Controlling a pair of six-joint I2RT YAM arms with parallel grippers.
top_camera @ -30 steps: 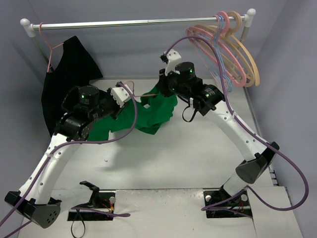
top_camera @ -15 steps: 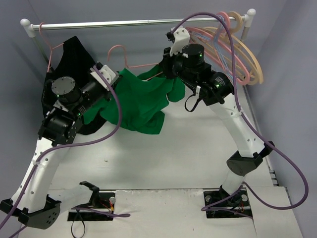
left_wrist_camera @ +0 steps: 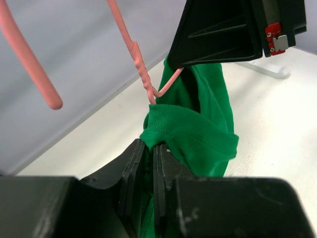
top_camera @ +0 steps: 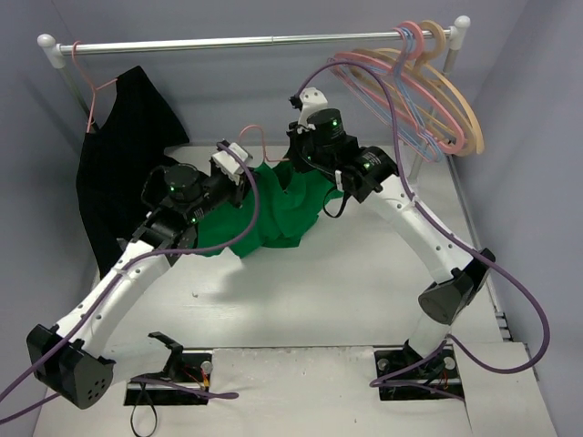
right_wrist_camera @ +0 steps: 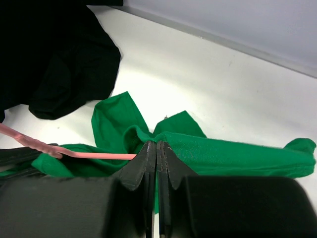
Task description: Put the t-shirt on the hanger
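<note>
The green t-shirt point(top_camera: 278, 208) hangs bunched between my two grippers above the table. The pink hanger point(top_camera: 258, 138) has its hook standing up behind the shirt, with one wire arm running into the cloth. My left gripper point(top_camera: 248, 177) is shut on the shirt's ribbed collar point(left_wrist_camera: 171, 124), just below the hanger's twisted neck point(left_wrist_camera: 141, 74). My right gripper point(top_camera: 296, 166) is shut on a fold of the t-shirt point(right_wrist_camera: 223, 151), with the pink hanger wire point(right_wrist_camera: 89, 155) ending at its left finger. In the wrist views the left gripper point(left_wrist_camera: 149, 146) and right gripper point(right_wrist_camera: 156, 144) both show pressed jaws.
A black garment point(top_camera: 127, 159) hangs on a pink hanger from the metal rail point(top_camera: 246, 41) at the back left, and it also shows in the right wrist view point(right_wrist_camera: 59, 54). Several tan, pink and blue hangers point(top_camera: 428, 96) hang at the rail's right end.
Both arms lifted the shirt and hanger up towards the rail, then came back down. The shirt now hangs lower and nearer the table than half a second ago.
</note>
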